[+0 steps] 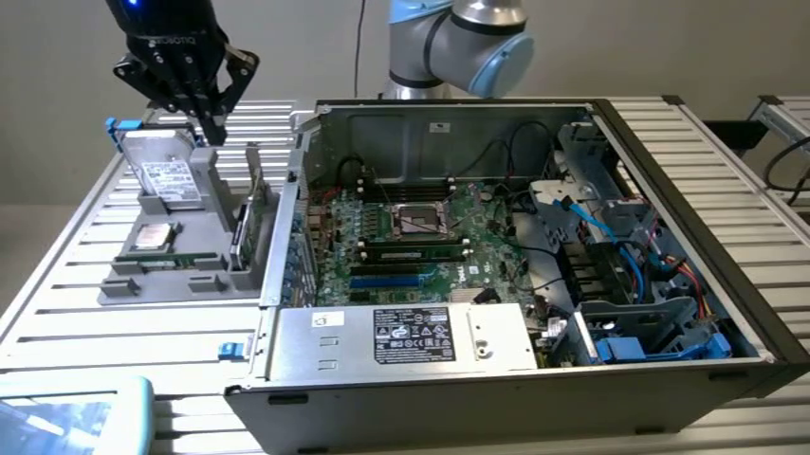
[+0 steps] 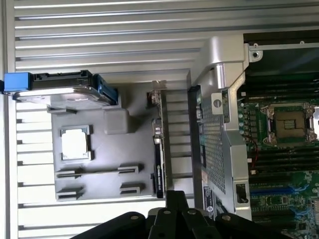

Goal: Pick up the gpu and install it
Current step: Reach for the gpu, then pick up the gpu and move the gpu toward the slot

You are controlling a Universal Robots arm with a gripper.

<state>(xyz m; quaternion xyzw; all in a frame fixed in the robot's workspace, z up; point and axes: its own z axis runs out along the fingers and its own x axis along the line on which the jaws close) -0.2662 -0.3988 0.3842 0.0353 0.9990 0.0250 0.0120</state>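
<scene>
Gripper: the gripper point(image 1: 212, 135) point(image 2: 175, 200) hangs point-down over the parts holder, on the exterior view's left.
Fingers: the fingers point(image 1: 207, 112) are pressed together and carry nothing.
GPU: the gpu point(image 1: 257, 216) point(image 2: 158, 149) stands on its long edge in a slot of the holder, on the side nearest the computer case. Its metal bracket is at the far end.
Gripper to gpu: apart. The fingertips are above the holder, high above the card and not touching it.
Holder: the grey moulded holder point(image 1: 190, 284) point(image 2: 107, 199) lies flat on the table point(image 1: 76, 313).
Other parts in holder: a hard drive point(image 1: 165, 175) point(image 2: 57, 92) in a blue-tabbed carrier stands at the far end. A processor chip point(image 1: 155, 235) point(image 2: 76, 143) lies flat and a memory stick point(image 1: 174, 256) stands on its long edge nearer the camera.
Computer case: the case point(image 1: 532, 389) point(image 2: 219, 64) lies open just beside the holder. The motherboard point(image 1: 431, 270) shows a bare processor socket point(image 1: 418, 220) point(image 2: 290, 122).
Power supply: the labelled power supply point(image 1: 405, 336) sits at the case's near edge.
</scene>
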